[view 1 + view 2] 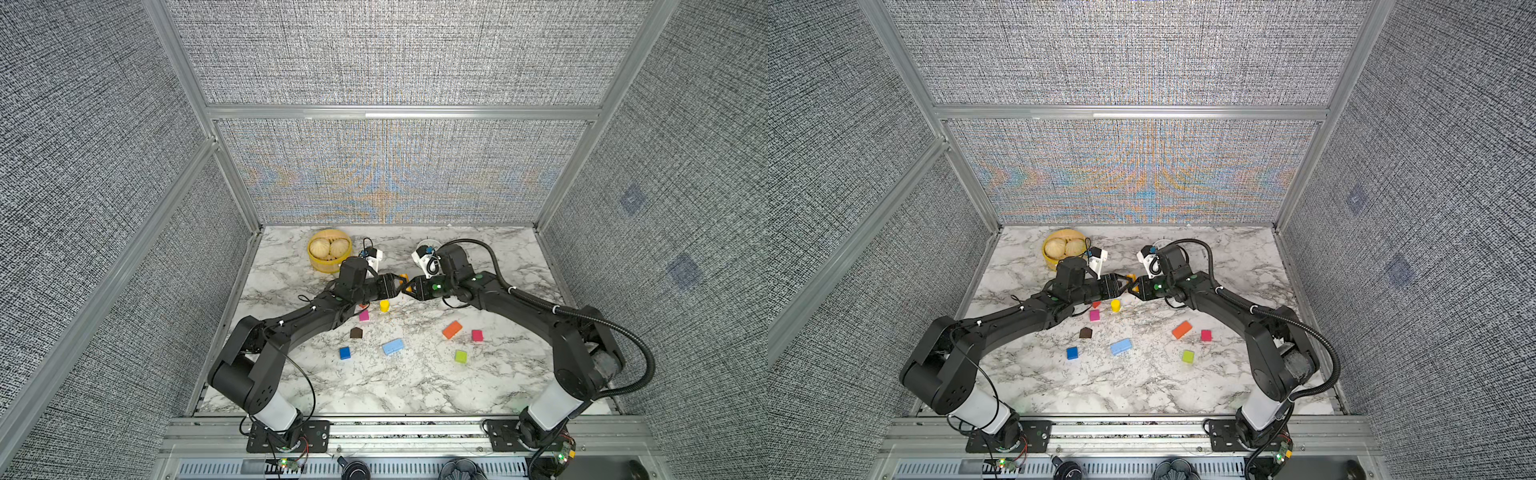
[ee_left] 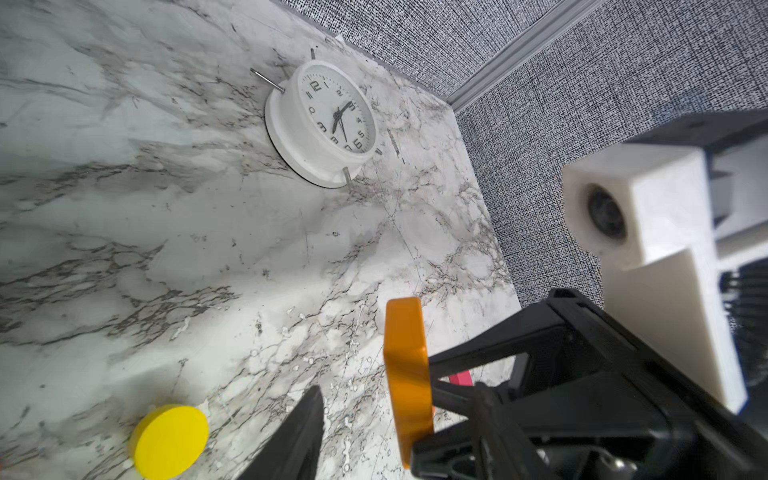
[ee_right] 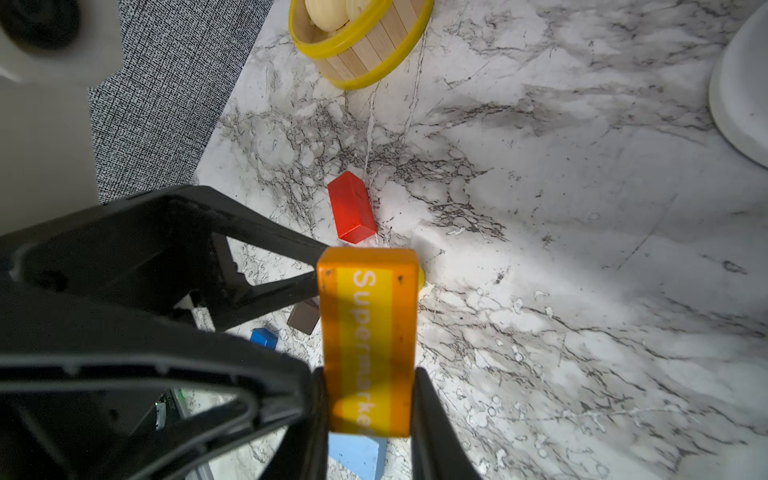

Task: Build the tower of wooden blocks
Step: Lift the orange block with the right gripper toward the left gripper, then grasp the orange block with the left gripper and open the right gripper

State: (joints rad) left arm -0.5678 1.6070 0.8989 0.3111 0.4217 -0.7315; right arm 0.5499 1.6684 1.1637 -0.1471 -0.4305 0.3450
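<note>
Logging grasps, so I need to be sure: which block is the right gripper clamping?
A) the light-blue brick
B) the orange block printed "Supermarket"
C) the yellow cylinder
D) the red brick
B: in the right wrist view the right gripper is shut on the orange block, held in the air, while the red brick lies on the table.

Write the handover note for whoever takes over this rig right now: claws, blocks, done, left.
Right claw: shut on the orange Supermarket block, held clear of the table.
Left claw: open, jaws at that block's free end, with a gap showing on one side.
Loose on the table, none stacked: yellow cylinder, red brick, pink cube, brown house piece, blue cube, light-blue brick, orange brick, second pink cube, green cube.
Done: nothing; no tower exists yet.
Left: probably hand over or set down the held block, then stack everything.
</note>
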